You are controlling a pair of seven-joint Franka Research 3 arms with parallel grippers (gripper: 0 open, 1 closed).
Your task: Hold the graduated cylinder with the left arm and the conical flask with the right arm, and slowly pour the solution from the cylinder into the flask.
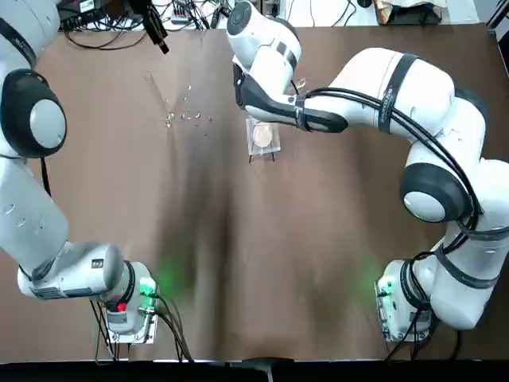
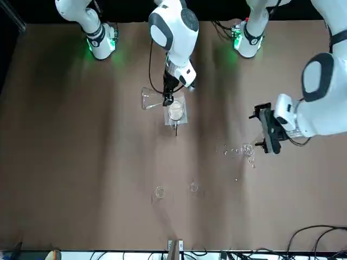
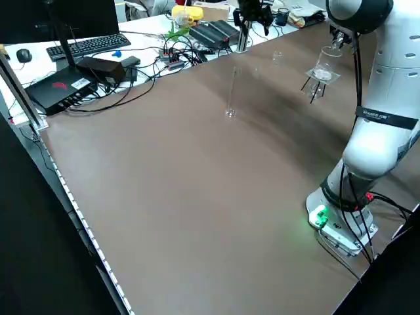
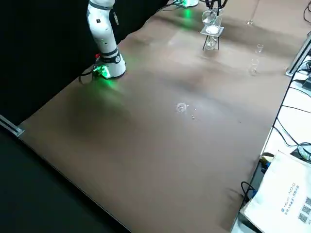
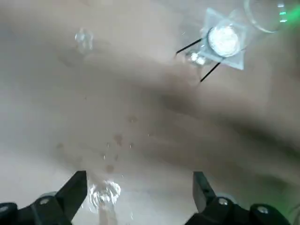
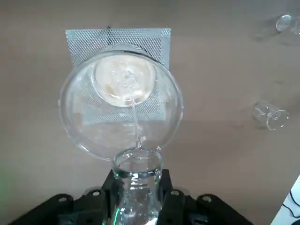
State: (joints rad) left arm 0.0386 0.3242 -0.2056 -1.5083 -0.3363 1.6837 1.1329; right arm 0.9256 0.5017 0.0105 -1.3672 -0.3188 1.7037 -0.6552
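The right gripper (image 6: 138, 194), nearest the robot's own edge among the working pieces, is closed on the neck of the conical flask (image 6: 136, 187), a black finger pressed to either side of the glass. In the front view the flask sits tilted in that grasp, its wide base turned away toward the robot's right. The flask is at the square-topped stand (image 2: 176, 120), with a pale round pad (image 6: 124, 79) on the mesh and a small clear glass vessel (image 3: 314, 89) beneath, between the thin black legs. Whether the flask touches the stand cannot be told from these angles.

Farther out, on the robot's left, the left gripper (image 2: 268, 128) hovers over the brown tabletop (image 2: 97, 162), its two fingers spread wide and grasping nothing. The graduated cylinder (image 3: 232, 92) stands upright on the table, free of any grip. The left wrist view shows its base (image 5: 104, 193) between the lines of the open fingers, closer to one than the other. Clear droplet-like bits (image 1: 191, 115) lie scattered just beside that base.

Beyond them, two small clear glass vessels, one (image 2: 159, 192) and another (image 2: 194, 187), rest near each other on the tabletop. At the far edge, black cables (image 3: 157, 62) tangle across a white surface, where a keyboard (image 3: 88, 46) and a monitor (image 3: 62, 20) stand.
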